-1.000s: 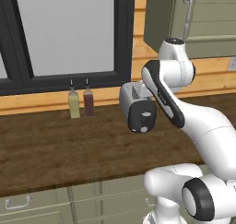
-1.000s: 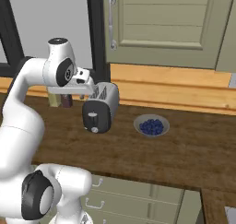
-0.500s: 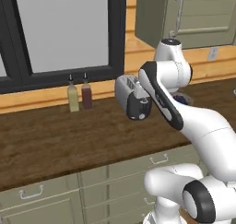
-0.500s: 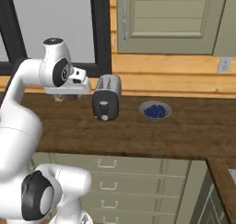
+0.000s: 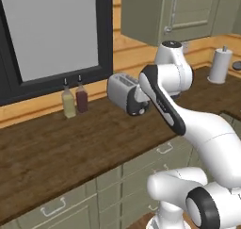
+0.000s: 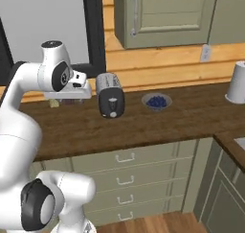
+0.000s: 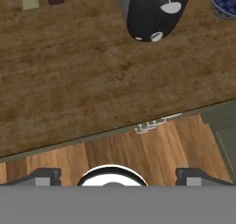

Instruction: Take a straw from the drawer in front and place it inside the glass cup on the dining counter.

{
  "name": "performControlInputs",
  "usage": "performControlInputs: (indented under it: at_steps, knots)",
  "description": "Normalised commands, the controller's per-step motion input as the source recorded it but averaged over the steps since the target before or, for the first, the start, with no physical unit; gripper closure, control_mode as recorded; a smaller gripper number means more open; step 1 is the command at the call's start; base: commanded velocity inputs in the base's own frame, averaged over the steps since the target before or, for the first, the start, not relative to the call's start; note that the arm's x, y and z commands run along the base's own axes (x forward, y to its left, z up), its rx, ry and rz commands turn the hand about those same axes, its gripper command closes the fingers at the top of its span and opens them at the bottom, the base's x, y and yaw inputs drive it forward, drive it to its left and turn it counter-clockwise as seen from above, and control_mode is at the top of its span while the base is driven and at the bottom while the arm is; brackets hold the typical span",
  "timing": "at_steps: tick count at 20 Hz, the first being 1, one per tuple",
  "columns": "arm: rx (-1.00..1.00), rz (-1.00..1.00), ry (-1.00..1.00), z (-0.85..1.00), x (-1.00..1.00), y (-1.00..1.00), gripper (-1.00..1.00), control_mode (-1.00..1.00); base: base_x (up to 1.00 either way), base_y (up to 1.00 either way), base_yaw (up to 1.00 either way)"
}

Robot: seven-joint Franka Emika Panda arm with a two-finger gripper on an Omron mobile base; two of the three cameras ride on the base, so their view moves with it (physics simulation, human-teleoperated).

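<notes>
Base has driven right, paper towel roll [image 6: 238,81] now showing; hand [image 7: 113,174] wide open beside toaster [image 7: 152,8]

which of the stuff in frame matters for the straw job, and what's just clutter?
Job:
- tool, jaws wide apart, nothing between them

Clutter:
- toaster
- olive bottle and dark bottle beside it
- bowl of blueberries
- paper towel roll
- wall counter they all stand on
- narrow handled drawers under it
</notes>
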Motion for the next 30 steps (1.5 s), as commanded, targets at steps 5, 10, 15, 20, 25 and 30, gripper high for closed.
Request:
performControlInputs:
  at_steps: [5,10,15,20,25,30]
  knots:
    - [0.00,0.00,0.00,0.00,0.00,0.00,-1.00,1.00,-0.41,0.62,-0.43]
    - [0.00,0.00,0.00,0.00,0.00,0.00,-1.00,1.00,-0.43,0.60,-0.43]
    - [0.00,0.00,0.00,0.00,0.00,0.00,-1.00,1.00,-0.25,0.44,-0.44]
    - [0.00,0.00,0.00,0.00,0.00,0.00,-1.00,1.00,-0.09,0.26,-0.45]
    - [0.00,0.00,0.00,0.00,0.00,0.00,-1.00,1.00,-0.07,0.38,-0.41]
    - [0.00,0.00,0.00,0.00,0.00,0.00,-1.00,1.00,-0.15,0.40,-0.16]
